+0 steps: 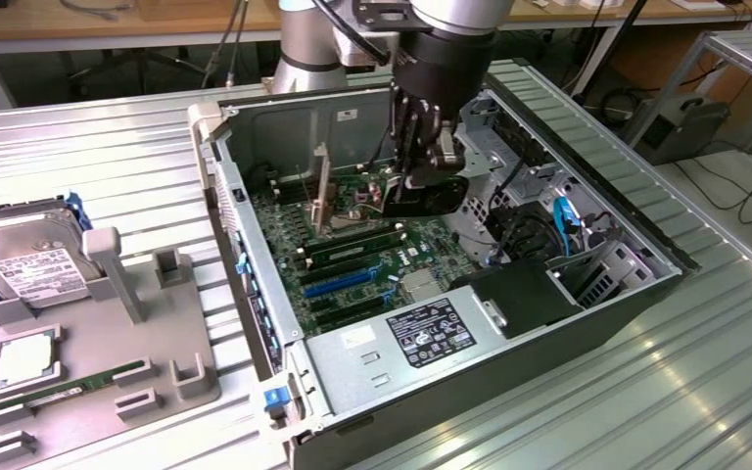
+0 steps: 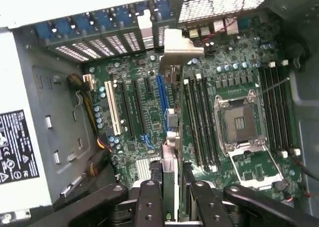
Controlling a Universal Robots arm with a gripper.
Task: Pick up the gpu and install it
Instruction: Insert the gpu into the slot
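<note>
The gpu (image 2: 170, 137) is seen edge-on in the wrist view. It runs from between my fingers (image 2: 149, 202) out to its silver bracket (image 2: 180, 49) near the rear slot openings. My gripper (image 2: 172, 207) is shut on it. The card hangs upright over the motherboard, right beside the blue expansion slot (image 2: 160, 100); I cannot tell whether it touches the board. In the exterior view my gripper (image 1: 422, 178) reaches down into the open PC case (image 1: 611, 245) and holds the dark gpu (image 1: 409, 201) above the motherboard's middle.
A power supply (image 1: 429, 330) fills the case's near end, with drive bays and cables (image 1: 559, 225) on the exterior view's right. The empty CPU socket (image 2: 239, 122) and RAM slots (image 2: 199, 122) lie beside the card. A grey fixture (image 1: 102, 362) outside holds a hard drive (image 1: 30, 259) and a RAM stick (image 1: 70, 385).
</note>
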